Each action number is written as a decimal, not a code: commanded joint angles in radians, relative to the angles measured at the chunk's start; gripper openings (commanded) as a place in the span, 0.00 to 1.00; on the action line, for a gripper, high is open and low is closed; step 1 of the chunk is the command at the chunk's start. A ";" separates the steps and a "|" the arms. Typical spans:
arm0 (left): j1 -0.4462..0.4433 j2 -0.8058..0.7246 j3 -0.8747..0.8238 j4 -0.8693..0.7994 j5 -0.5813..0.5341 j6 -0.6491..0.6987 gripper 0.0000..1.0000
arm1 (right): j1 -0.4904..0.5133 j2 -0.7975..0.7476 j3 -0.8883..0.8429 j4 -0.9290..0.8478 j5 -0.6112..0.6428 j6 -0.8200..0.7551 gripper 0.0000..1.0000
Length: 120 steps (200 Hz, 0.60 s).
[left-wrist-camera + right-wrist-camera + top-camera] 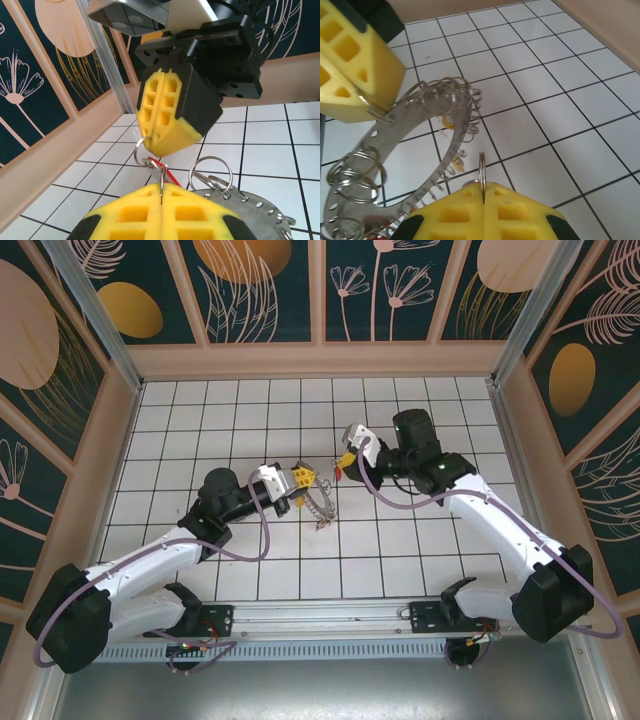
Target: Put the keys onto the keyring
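Note:
My left gripper point(303, 478) point(162, 192) is shut on a thin split ring seen edge-on between its yellow fingers. That ring belongs to the keyring point(320, 508) point(250, 205) point(380, 127), a grey perforated band fringed with wire loops, which hangs tilted above the tiles. My right gripper point(343, 462) point(483, 192) is shut on a small ring that carries a red-headed key point(172, 176) point(338, 472). Both grippers' tips are close but don't touch. In the left wrist view the right gripper point(152, 140) hangs just above my left fingers. A blurred yellow-tan key head point(448, 122) shows behind the band.
White tiled floor point(420, 540) lies below, with tan walls point(320, 360) close on three sides. A metal corner post point(107, 55) stands behind the right gripper. A lilac cable point(250, 550) loops off the left arm.

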 commanded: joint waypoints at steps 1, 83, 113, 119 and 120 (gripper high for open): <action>-0.005 -0.014 0.046 -0.007 0.001 0.018 0.00 | 0.030 -0.018 0.028 0.008 -0.052 0.012 0.00; -0.005 -0.061 0.011 -0.033 -0.072 0.032 0.00 | 0.048 -0.014 0.044 0.023 -0.148 0.085 0.00; -0.005 -0.052 0.010 -0.023 -0.041 0.022 0.00 | 0.055 -0.012 0.024 0.104 -0.201 0.176 0.00; -0.005 -0.051 0.010 -0.021 -0.038 0.022 0.00 | 0.056 -0.009 0.021 0.121 -0.204 0.196 0.00; -0.004 -0.051 0.011 -0.021 -0.037 0.022 0.00 | 0.058 -0.009 0.021 0.122 -0.204 0.198 0.00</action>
